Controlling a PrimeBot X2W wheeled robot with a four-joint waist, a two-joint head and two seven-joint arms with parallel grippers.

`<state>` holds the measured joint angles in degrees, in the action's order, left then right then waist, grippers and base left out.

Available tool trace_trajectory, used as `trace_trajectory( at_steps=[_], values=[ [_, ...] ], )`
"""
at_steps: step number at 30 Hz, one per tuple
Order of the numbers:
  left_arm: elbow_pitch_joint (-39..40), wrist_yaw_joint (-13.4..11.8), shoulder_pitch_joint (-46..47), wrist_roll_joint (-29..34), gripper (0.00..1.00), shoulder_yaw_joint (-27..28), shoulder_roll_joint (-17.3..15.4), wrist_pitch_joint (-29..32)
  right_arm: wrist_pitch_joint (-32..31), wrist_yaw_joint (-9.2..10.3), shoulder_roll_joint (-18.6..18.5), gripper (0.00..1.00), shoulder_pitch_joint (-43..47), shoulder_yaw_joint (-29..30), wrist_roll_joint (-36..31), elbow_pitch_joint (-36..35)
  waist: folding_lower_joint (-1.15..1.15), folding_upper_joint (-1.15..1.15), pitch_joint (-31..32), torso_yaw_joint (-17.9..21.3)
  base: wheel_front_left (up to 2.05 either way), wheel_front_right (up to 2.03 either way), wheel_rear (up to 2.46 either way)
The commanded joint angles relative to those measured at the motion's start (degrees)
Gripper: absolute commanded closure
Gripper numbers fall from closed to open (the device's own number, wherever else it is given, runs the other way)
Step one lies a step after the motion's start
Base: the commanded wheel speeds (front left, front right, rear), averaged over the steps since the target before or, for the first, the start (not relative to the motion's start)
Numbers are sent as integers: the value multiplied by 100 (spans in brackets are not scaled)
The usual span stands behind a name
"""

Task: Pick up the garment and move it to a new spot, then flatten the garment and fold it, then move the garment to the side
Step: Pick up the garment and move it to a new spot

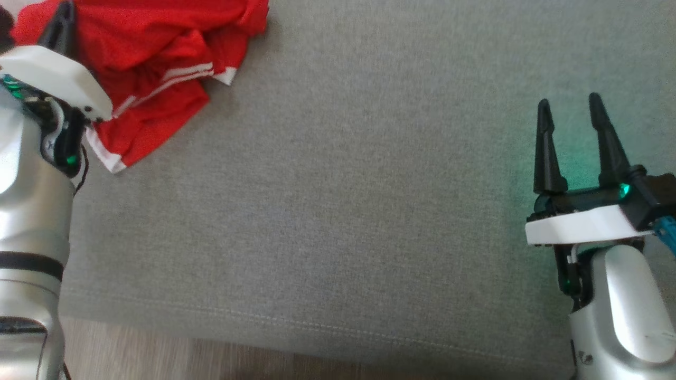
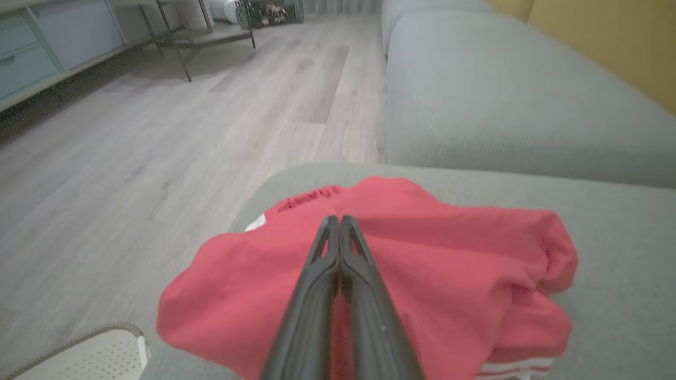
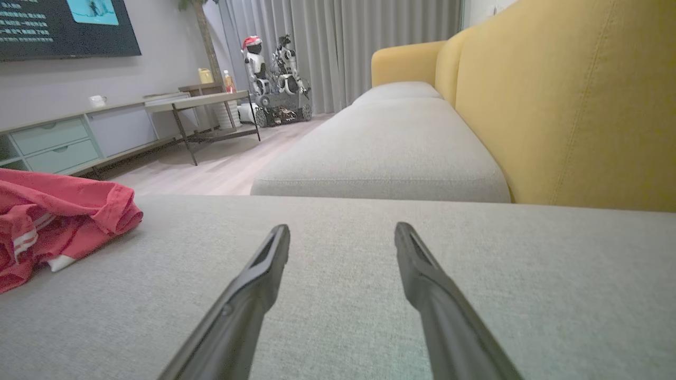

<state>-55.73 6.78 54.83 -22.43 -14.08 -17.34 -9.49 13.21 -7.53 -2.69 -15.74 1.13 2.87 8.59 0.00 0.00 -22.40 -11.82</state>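
Note:
A crumpled red garment (image 1: 158, 63) with white stripes lies at the far left corner of the grey sofa cushion (image 1: 338, 211). My left gripper (image 1: 59, 24) is down on top of it. In the left wrist view its two fingers are pressed together, and the left gripper (image 2: 338, 220) tip shows whole in front of the garment (image 2: 449, 264). My right gripper (image 1: 567, 103) hovers open over bare cushion at the right, far from the cloth. In the right wrist view the right gripper (image 3: 342, 229) has nothing between its fingers, and the garment (image 3: 53, 211) lies at the left.
The cushion's front seam and wooden floor (image 1: 158, 353) run along the bottom. A yellow backrest (image 3: 570, 105) and a second cushion (image 3: 385, 148) lie beyond. A pale rounded object (image 2: 90, 353) sits by the cushion corner. A cabinet (image 3: 63, 142) and other robots (image 3: 274, 79) stand across the room.

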Motion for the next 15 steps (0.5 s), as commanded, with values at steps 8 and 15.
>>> trace_trajectory(
  at_steps=[8, 15],
  values=[
    [1179, 6, -52, -277, 100, 407, -276, -528, 148, 4, -19, 0, 184, -237, 329, 152, 0, 0, 957, -31, 0, 0, 0],
    [2705, 32, -575, -258, 100, 370, -141, -549, 174, 4, -19, 0, 300, -400, 574, 374, 0, 0, 1438, 138, 0, 0, 0]
  ],
)
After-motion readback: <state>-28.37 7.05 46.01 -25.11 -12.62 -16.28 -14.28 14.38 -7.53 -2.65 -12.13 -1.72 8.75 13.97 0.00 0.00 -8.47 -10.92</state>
